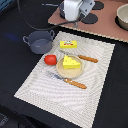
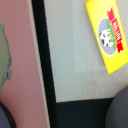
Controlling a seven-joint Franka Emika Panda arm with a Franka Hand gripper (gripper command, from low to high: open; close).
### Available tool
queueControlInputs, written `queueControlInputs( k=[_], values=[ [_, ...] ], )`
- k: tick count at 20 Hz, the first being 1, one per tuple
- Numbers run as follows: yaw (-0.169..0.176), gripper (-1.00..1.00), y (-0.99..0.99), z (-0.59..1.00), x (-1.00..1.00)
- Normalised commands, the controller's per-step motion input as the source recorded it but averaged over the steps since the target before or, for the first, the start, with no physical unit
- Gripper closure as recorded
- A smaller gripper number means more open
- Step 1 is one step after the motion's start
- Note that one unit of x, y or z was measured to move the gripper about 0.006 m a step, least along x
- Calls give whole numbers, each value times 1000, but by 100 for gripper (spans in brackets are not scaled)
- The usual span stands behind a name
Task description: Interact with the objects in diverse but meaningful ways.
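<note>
My gripper hangs high at the back, over the edge of a pink board and behind the flat yellow labelled box. Its fingers are blurred, and both show at the bottom corners of the wrist view. The wrist view looks down on the yellow box lying on the mat. A grey two-handled pot stands off the mat's back corner at the exterior view's left, and its rim shows in the wrist view. The red tomato sits beside the tan plate, which carries the yellow holed cheese wedge.
A pale woven placemat covers the dark table. A wooden-handled knife and fork lie by the plate. The pink board with dark round burners lies at the back, also in the wrist view. A bowl stands on it.
</note>
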Motion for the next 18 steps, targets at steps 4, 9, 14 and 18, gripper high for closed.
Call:
queueControlInputs(
  k=[4,9,14,18],
  values=[
    [101,-100,-177,-248,219],
    [98,-100,-125,-342,32],
    [38,-100,-154,-147,43],
    [19,-100,-97,-282,-49]
  ],
)
